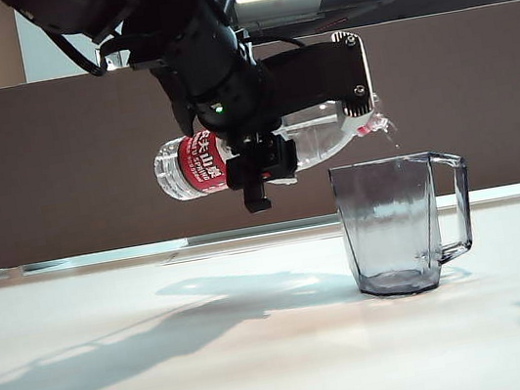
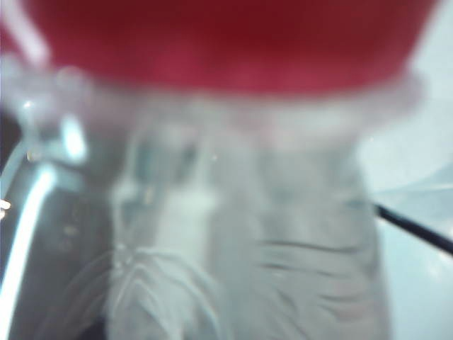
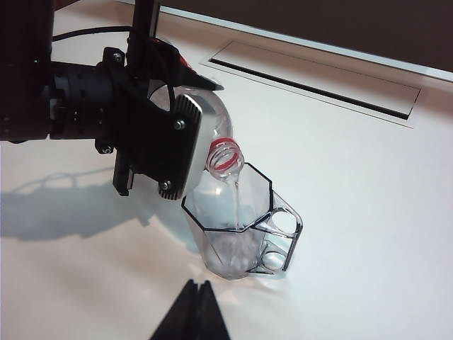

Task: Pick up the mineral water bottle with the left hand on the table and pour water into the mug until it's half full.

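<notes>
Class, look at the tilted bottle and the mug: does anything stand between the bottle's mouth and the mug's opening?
Nothing visible does. The left gripper holds the mineral water bottle tilted, its mouth over the mug rim, water falling straight in.

Left pincer (image 1: 269,159) raised, clamped, wrist rolled sideways, right pincer (image 3: 192,312) closed, higher

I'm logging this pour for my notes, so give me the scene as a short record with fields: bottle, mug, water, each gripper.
bottle: mineral water bottle tipped near level, uncapped mouth over the mug's rim
mug: mug upright on the table, handle away from the bottle
water: thin stream falling into the mug; level low
left gripper: left gripper shut on the bottle's body
right gripper: right gripper shut, empty, apart from the mug
</notes>
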Robot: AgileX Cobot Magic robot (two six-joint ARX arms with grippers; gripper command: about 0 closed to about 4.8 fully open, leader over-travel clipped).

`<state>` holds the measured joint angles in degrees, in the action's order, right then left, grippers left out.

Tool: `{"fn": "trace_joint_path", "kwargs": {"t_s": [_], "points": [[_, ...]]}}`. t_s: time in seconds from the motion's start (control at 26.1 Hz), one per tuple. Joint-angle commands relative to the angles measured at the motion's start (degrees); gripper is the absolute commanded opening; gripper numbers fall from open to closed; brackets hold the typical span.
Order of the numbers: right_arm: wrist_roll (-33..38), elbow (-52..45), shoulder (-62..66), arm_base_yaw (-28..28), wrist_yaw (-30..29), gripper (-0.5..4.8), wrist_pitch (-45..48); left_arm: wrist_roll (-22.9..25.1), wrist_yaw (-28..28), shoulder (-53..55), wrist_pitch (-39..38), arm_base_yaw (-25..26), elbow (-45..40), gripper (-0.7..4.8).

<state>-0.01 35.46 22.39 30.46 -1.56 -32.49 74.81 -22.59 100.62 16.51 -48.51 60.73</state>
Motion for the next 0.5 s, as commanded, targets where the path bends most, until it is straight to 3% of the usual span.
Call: {"fn": "trace_joint_path", "kwargs": {"t_s": [0.04,0.5], "points": [[-0.17,0.50,-0.04,0.00,-0.11,-0.02,0.98,0.26,-0.52,-0.46,2.84,0.20,0.57,2.13],[-0.17,0.50,-0.04,0.00,-0.13,-0.02,0.98,0.42,-0.57,-0.46,2.82,0.59,0.57,2.13]]}}
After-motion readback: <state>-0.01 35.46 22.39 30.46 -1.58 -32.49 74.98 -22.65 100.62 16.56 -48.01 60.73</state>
